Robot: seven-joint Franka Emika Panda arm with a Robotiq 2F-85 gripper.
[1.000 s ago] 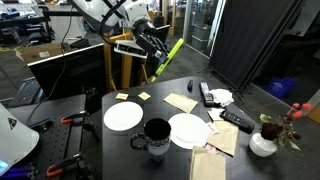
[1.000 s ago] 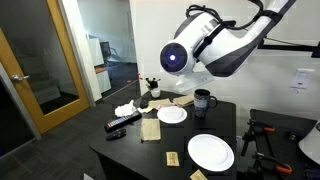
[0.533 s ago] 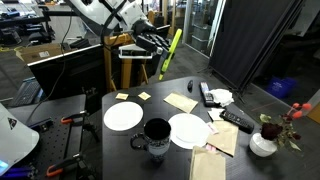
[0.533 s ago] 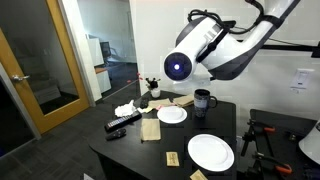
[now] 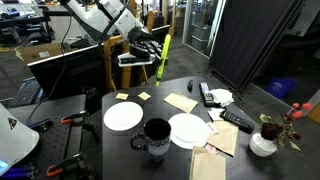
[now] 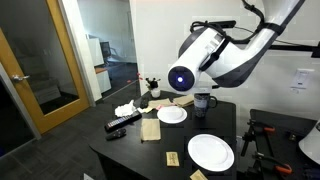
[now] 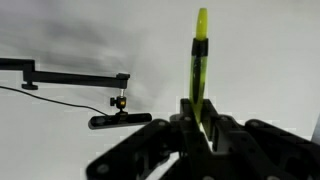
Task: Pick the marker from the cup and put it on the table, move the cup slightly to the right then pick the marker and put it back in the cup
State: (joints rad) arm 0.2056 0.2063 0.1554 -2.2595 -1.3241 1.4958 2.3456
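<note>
My gripper (image 5: 150, 52) is shut on the yellow-green marker (image 5: 163, 57) and holds it high above the far side of the table (image 5: 180, 88), nearly upright. In the wrist view the marker (image 7: 198, 60) sticks up from between the closed black fingers (image 7: 175, 130). The dark cup (image 5: 156, 138) stands at the table's near edge between two white plates; in an exterior view it (image 6: 203, 100) stands at the far side, partly behind the arm. The gripper is hidden by the arm body in that view.
Two white plates (image 5: 123, 116) (image 5: 188, 130) flank the cup. Yellow sticky notes (image 5: 121, 96), paper sheets (image 5: 181, 101), remotes (image 5: 236, 120), a crumpled tissue (image 5: 221, 97) and a white vase with flowers (image 5: 263, 143) lie on the table. A monitor (image 5: 60, 68) stands beside it.
The gripper has turned almost in place and the marker has turned from a slant to nearly upright, still held in the gripper. The cup has not moved.
</note>
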